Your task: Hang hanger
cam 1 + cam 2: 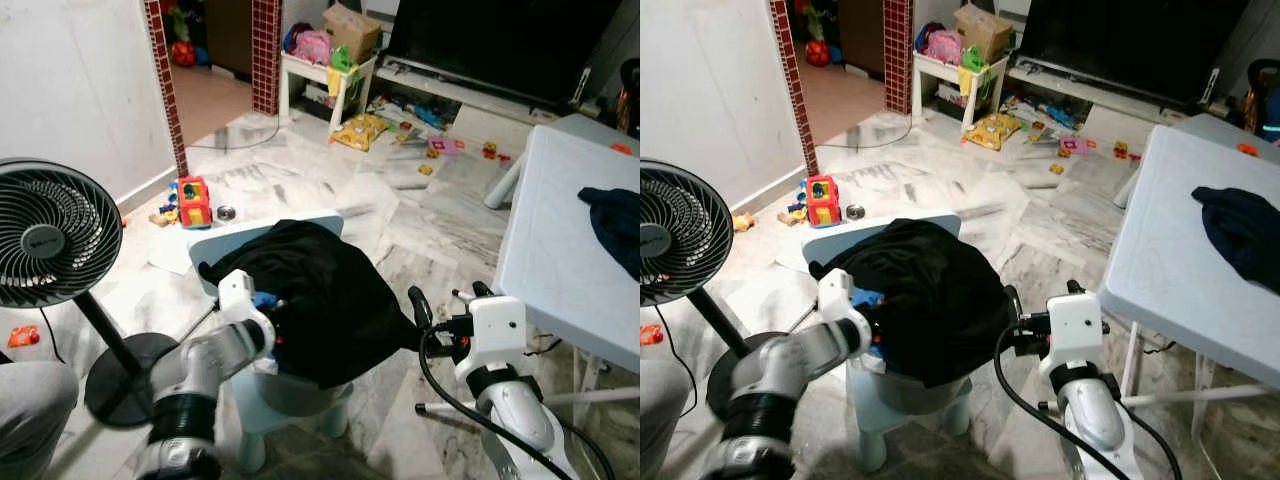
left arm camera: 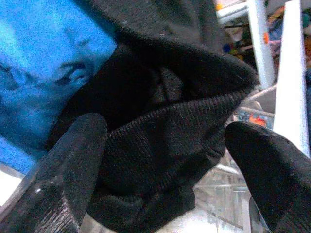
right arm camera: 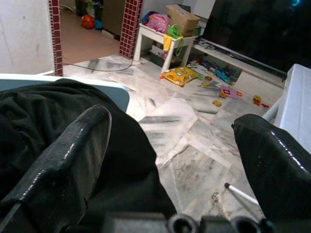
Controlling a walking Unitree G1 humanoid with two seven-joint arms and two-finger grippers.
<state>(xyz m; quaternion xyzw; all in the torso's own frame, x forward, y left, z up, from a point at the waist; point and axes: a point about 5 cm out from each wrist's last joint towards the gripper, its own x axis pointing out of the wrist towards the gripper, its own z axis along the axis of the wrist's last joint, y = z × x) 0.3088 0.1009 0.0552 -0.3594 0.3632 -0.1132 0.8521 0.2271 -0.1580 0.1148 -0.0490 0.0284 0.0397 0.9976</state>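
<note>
A black garment [image 1: 320,290] lies heaped over a small pale blue chair [image 1: 290,400]. My left gripper [image 2: 165,141] is pushed into the garment's left side. It is open, and a thick fold of the black cloth lies between its fingers [image 2: 73,160]. A bright blue piece [image 1: 263,298] of crumpled fabric shows beside that fold, mostly hidden by the cloth. My right gripper [image 1: 448,298] hovers at the garment's right edge, open and holding nothing, with its fingers [image 3: 68,160] just beside the cloth.
A black standing fan [image 1: 50,235] is at my left, with a person's grey-clad knee [image 1: 30,405] below it. A white table [image 1: 550,270] bearing a dark blue cloth [image 1: 615,225] stands at right. Toys [image 1: 194,202] litter the marble floor ahead.
</note>
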